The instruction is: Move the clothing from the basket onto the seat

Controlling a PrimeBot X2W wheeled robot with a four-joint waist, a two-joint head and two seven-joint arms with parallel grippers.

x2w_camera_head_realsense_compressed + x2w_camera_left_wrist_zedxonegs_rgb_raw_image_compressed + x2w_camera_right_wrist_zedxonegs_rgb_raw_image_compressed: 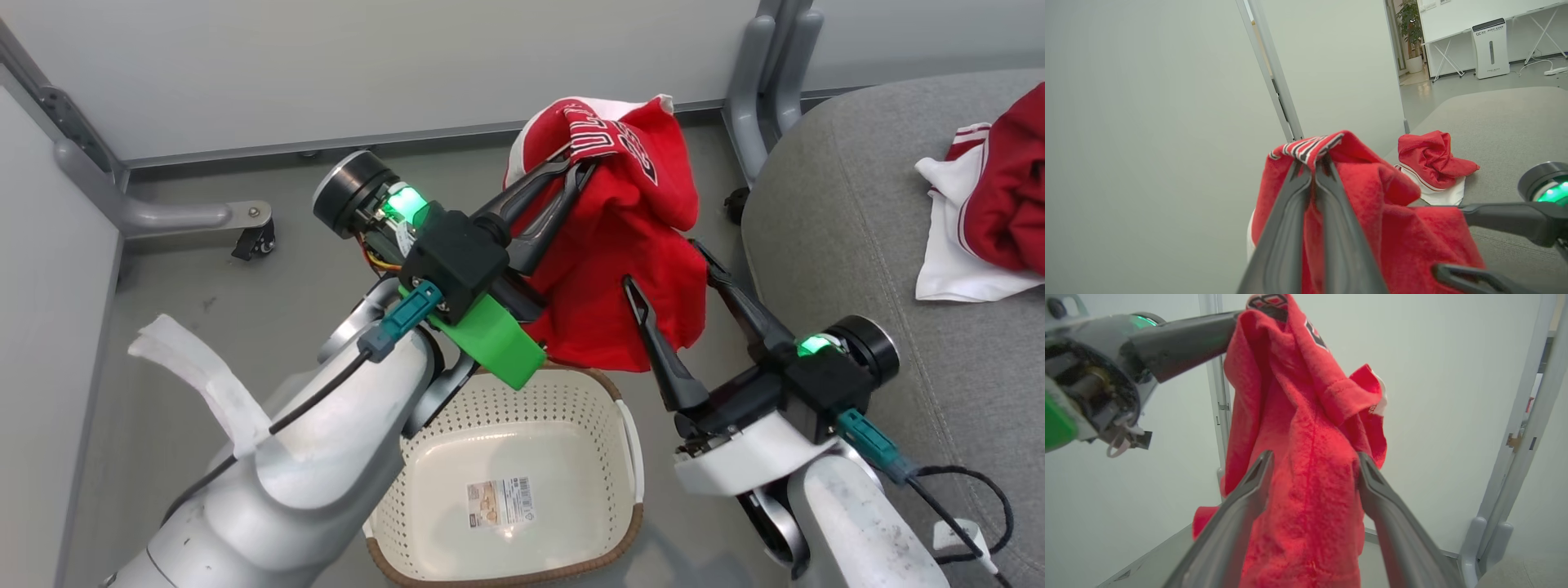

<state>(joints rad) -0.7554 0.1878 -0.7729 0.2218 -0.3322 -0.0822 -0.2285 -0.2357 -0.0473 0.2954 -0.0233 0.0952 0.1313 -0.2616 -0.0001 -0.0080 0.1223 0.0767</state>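
Clothing is in two places: one red jersey [620, 245] hangs in the air above the far rim of the basket [531, 408], and the other red-and-white garment [992, 212] lies crumpled on the seat [841, 245], toward its right side. The jersey is pinched at its top fold, by the lettering, in the left pincer [578, 166], whose jaws are pressed together on the cloth. Held from that one high spot, the rest drapes straight down; whether its hem clears the rim I cannot tell. The right pincer [663, 263] stands with its jaws wide apart, one finger on each side of the hanging lower half, around the cloth but not squeezing it. I judge it is placed there to take a second hold or steady the drape, so the jersey travels without trailing. The basket stands on the floor [269, 278] just beside the seat's left edge and below both arms, with a paper label [500, 501] on its bottom and no cloth inside, which suggests this is the last piece to move. What remains, I judge, is a carry rightward over the seat's rounded edge and a release near the other garment. A loose hem could snag on the rim or on a right finger.
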